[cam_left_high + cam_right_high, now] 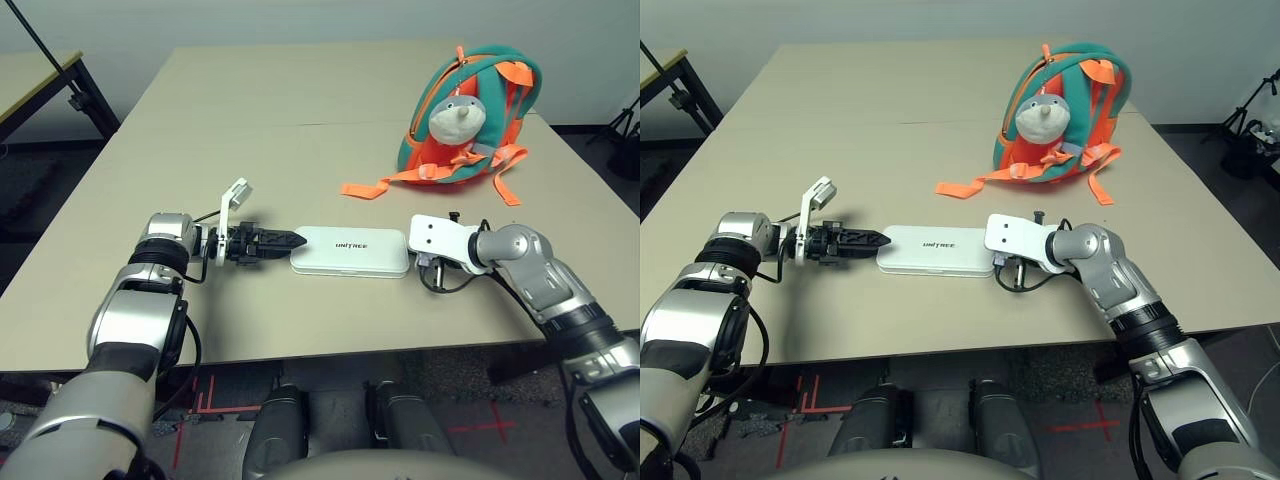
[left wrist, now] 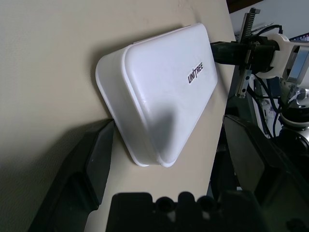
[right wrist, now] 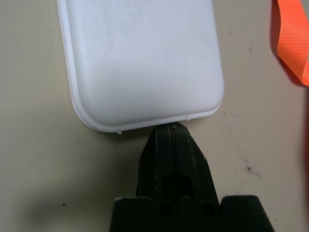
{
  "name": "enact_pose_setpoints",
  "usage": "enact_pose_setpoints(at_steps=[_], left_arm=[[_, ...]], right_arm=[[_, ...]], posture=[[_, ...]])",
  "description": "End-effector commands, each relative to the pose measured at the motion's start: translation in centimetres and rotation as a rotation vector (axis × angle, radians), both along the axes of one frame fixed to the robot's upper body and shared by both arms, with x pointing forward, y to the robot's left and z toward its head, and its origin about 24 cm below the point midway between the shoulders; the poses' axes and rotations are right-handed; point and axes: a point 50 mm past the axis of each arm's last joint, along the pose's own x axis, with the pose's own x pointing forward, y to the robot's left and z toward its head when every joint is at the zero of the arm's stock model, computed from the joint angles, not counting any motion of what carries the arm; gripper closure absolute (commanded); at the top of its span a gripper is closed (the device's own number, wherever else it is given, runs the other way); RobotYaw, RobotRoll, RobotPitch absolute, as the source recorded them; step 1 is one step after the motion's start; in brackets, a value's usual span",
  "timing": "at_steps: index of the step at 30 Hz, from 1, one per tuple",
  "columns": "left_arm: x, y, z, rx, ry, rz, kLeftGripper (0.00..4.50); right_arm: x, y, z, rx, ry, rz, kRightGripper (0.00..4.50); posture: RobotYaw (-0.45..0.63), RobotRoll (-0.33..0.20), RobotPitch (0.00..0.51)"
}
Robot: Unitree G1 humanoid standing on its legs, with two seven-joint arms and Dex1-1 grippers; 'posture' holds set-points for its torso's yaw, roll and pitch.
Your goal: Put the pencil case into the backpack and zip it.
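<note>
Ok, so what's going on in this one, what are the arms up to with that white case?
The robot has its two grippers at opposite ends of the white pencil case, which lies flat on the table. The left gripper is open at one end; the right gripper is shut, its tips at the other end. Neither has gripped the case. The teal and orange backpack stands farther back to the right, and the case is not in it yet.
</note>
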Motion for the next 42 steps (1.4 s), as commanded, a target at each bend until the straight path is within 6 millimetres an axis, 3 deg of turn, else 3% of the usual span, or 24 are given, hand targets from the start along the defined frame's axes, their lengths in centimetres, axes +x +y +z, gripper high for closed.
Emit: enact_pose_setpoints(at_steps=[1, 13, 23, 26, 30, 32, 37, 40, 42], left_arm=[[-1.1, 0.9, -2.0, 0.129, 0.095, 0.007, 0.00], [-1.0, 0.9, -1.9, 0.132, 0.086, 0.001, 0.00], [-0.6, 0.5, -1.6, 0.061, -0.004, -0.016, 0.00], [-0.6, 0.6, -1.8, 0.076, -0.003, 0.004, 0.61], [-0.5, 0.5, -1.8, 0.056, -0.020, 0.017, 2.09], [-0.3, 0.4, -1.7, 0.042, -0.038, 0.042, 2.55], [0.7, 0.2, -1.0, -0.024, -0.154, 0.132, 2.89], [1.4, 0.2, 0.0, -0.092, -0.208, 0.211, 2.91], [1.7, 0.1, 0.9, -0.155, -0.245, 0.225, 2.98]], right_arm=[[-0.2, 3.0, 0.4, 0.030, -0.010, 0.110, 4.45], [-0.3, 4.8, 0.1, 0.043, -0.004, 0.154, 4.45], [-0.1, 2.7, 0.0, 0.019, -0.008, 0.104, 4.45], [-0.2, 1.9, -0.1, 0.014, -0.003, 0.079, 4.50], [-0.2, 0.7, -0.2, 0.035, 0.002, 0.017, 4.50], [-0.2, -0.2, -0.3, 0.048, 0.004, -0.031, 4.50], [0.0, -4.1, 0.2, 0.109, -0.040, -0.252, 4.50], [0.1, -6.3, 1.1, 0.226, -0.093, -0.439, 3.84], [-0.1, -7.9, 1.7, 0.314, -0.117, -0.558, 3.15]], posture=[[0.11, 0.000, 0.079], [0.11, 0.000, 0.078], [0.11, 0.000, 0.079], [0.11, 0.000, 0.081], [0.12, 0.000, 0.082], [0.12, 0.000, 0.082], [0.11, 0.000, 0.081], [0.11, 0.000, 0.081], [0.10, 0.000, 0.080]])
